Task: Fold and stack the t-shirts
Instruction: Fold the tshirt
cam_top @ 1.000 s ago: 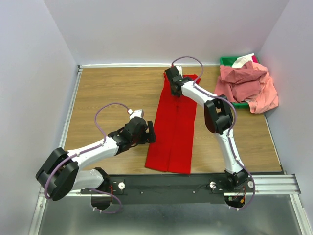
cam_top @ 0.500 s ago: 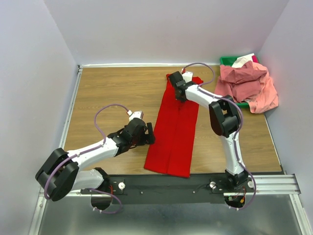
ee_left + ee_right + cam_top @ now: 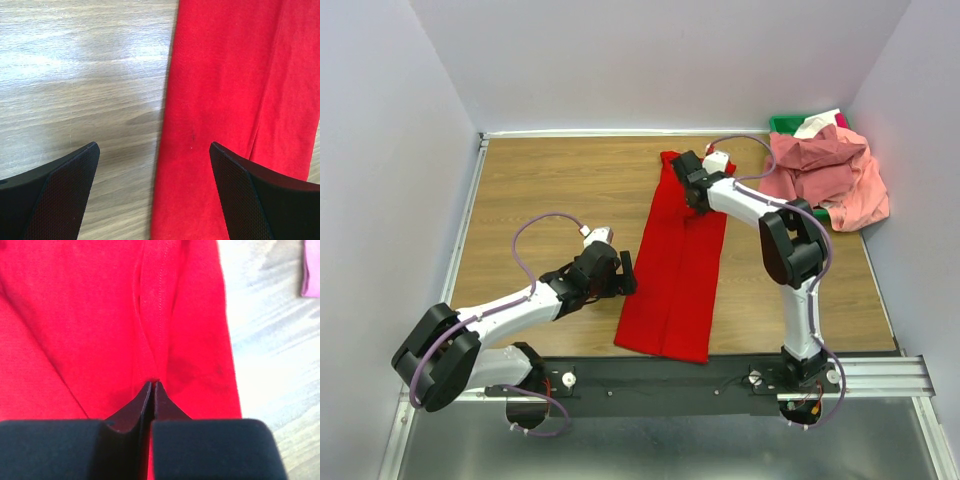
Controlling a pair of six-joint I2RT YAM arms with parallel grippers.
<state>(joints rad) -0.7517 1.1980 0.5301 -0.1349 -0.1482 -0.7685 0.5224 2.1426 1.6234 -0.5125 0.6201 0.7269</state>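
A: Where is the work lying, taking the green bin (image 3: 782,124) as the mark?

B: The red t-shirt (image 3: 675,260) is lying flat on the table (image 3: 550,180) to the left of the green bin, already narrowed into one long strip. One end is sitting near the bin and the other is running well away from it, toward the arm bases. The pink t-shirts (image 3: 825,175) are heaping over the bin itself, unfolded.

A: And the claws?

B: The right gripper (image 3: 151,386) is sitting on the strip's bin-side end, jaws clenched tight together. A ridge of red cloth is running up into the tips, so I am reading it as pinching the shirt. The left gripper (image 3: 154,147) is hovering low on the side of the strip away from the bin, jaws spread wide and straddling the cloth's long edge, touching nothing that I can see.

A: Which step, then?

B: Judging by the strip, the lengthwise folds are still being tidied and the crosswise fold has not begun. The next move is calling for the right gripper to lift its end and carry it away from the bin, over the far half, while the left one is pinning or pinching its edge so the strip is not sliding or skewing.
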